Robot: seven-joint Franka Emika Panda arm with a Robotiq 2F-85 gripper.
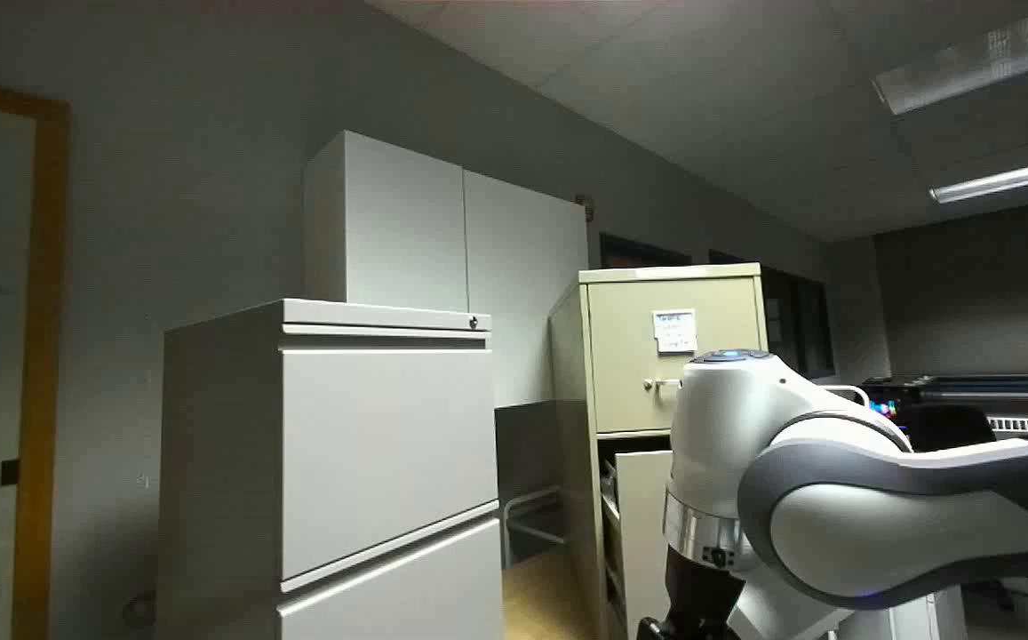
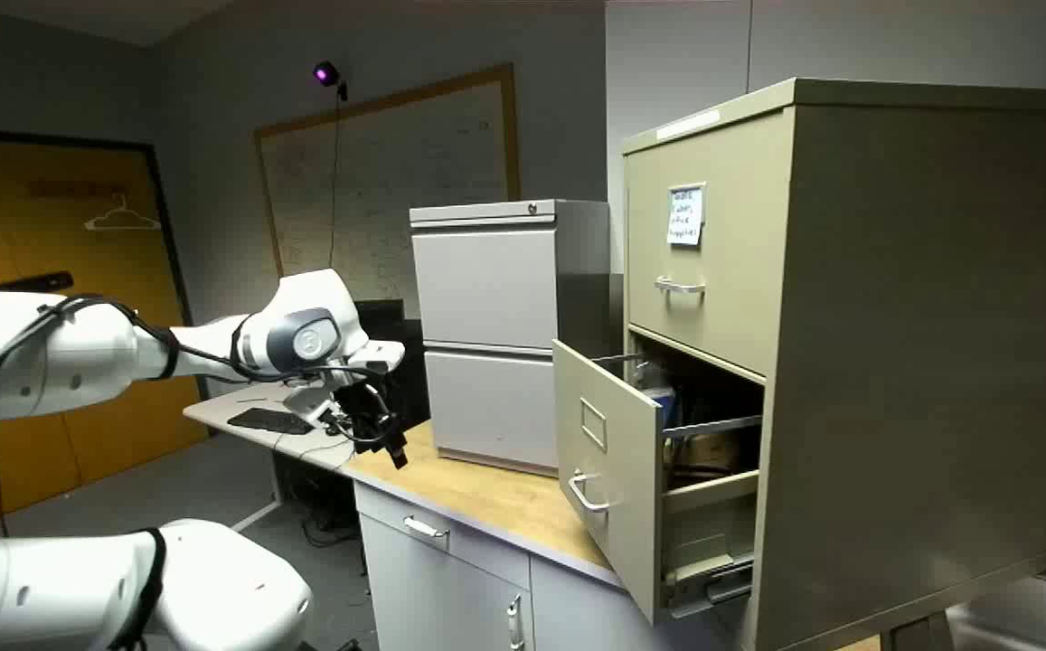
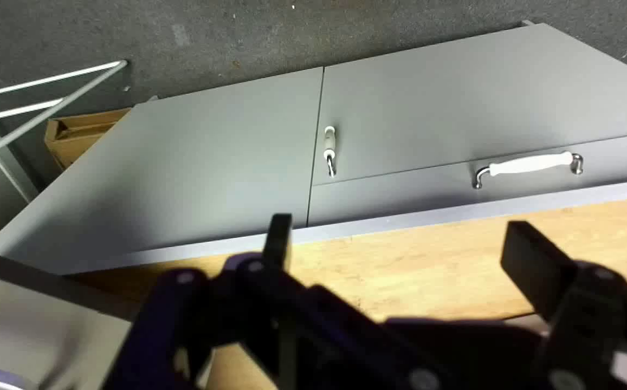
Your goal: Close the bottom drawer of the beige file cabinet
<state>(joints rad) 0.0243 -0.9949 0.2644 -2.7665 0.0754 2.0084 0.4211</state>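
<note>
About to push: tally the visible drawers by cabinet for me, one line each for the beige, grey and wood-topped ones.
Beige file cabinet: 2 (upper drawer shut, bottom drawer open)
Grey file cabinet: 2 (both shut)
Wood-topped cabinet: 1 (shut)
Total: 5

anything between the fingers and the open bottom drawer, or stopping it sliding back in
Nothing visible stands between the fingers and the drawer. No obstacle shows where it enters the cabinet, though the dark inside is partly hidden.

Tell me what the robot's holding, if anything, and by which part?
Nothing: in the wrist view the pincer is open, with nothing between its fingers.
</note>
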